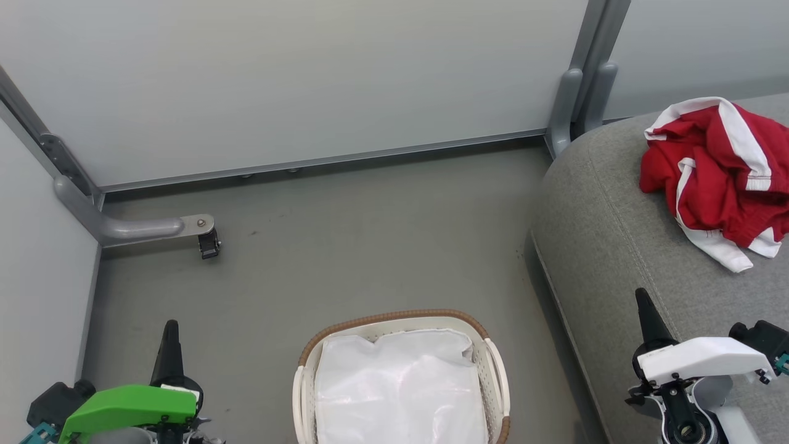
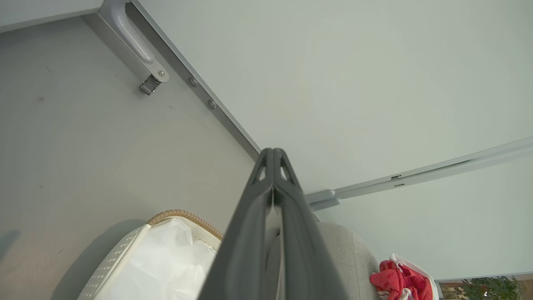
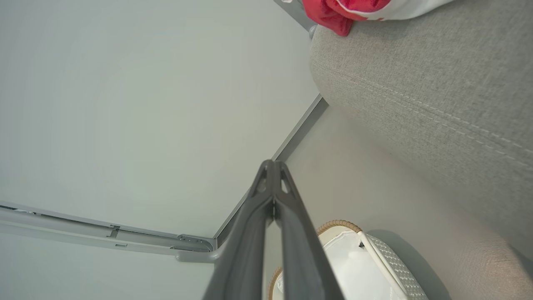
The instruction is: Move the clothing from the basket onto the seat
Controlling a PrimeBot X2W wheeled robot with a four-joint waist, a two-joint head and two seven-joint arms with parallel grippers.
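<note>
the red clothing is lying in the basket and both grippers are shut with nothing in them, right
No: the head view shows the clothing on the seat, not in the basket, which holds its white liner. The left gripper and right gripper are shut with nothing in them.

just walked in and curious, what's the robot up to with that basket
It is moving laundry from a basket to a sofa seat, and that looks done. The red clothing lies crumpled on the grey seat. The basket stands on the floor with just its white liner showing inside. The left gripper and right gripper are both shut on nothing, one on either side of the basket.
</note>
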